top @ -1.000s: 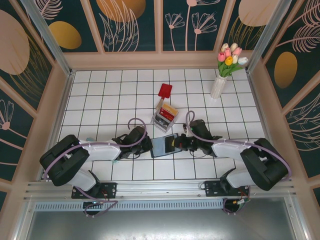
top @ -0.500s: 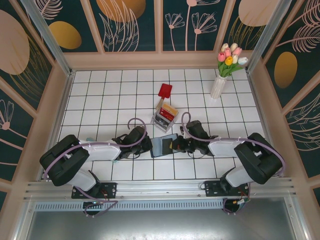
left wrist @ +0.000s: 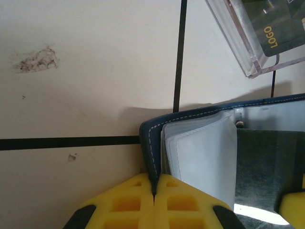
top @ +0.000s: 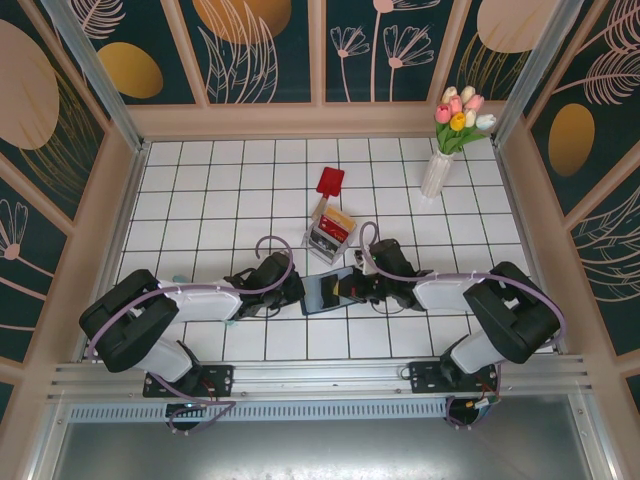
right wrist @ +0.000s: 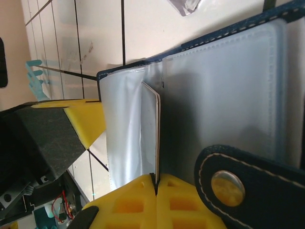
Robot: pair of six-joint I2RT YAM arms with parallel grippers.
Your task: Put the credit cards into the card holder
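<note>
The card holder (top: pixel 326 292) lies open on the tiles between both grippers, a navy wallet with clear grey-blue sleeves (left wrist: pixel 205 157). My left gripper (left wrist: pixel 153 185) is shut on the edge of its navy cover (left wrist: pixel 151 148), at the wallet's left side (top: pixel 298 292). My right gripper (right wrist: pixel 156 179) is shut on one of the credit cards (right wrist: pixel 157 133), seen edge-on and standing among the sleeves (right wrist: pixel 219 90). The snap tab (right wrist: pixel 228 188) hangs beside my right fingers. More credit cards, red and yellow (top: pixel 336 222), sit in a clear box (top: pixel 328 236).
The clear box (left wrist: pixel 238 43) stands just beyond the wallet, with a dark card marked LOGO (left wrist: pixel 274 33) inside. A red paddle (top: pixel 329 184) lies behind it. A white vase of tulips (top: pixel 438 172) stands at the back right. Walls fence the tiled table.
My right gripper has slid left with the card, further over the open wallet. The left gripper has kept its hold on the cover and not moved.
</note>
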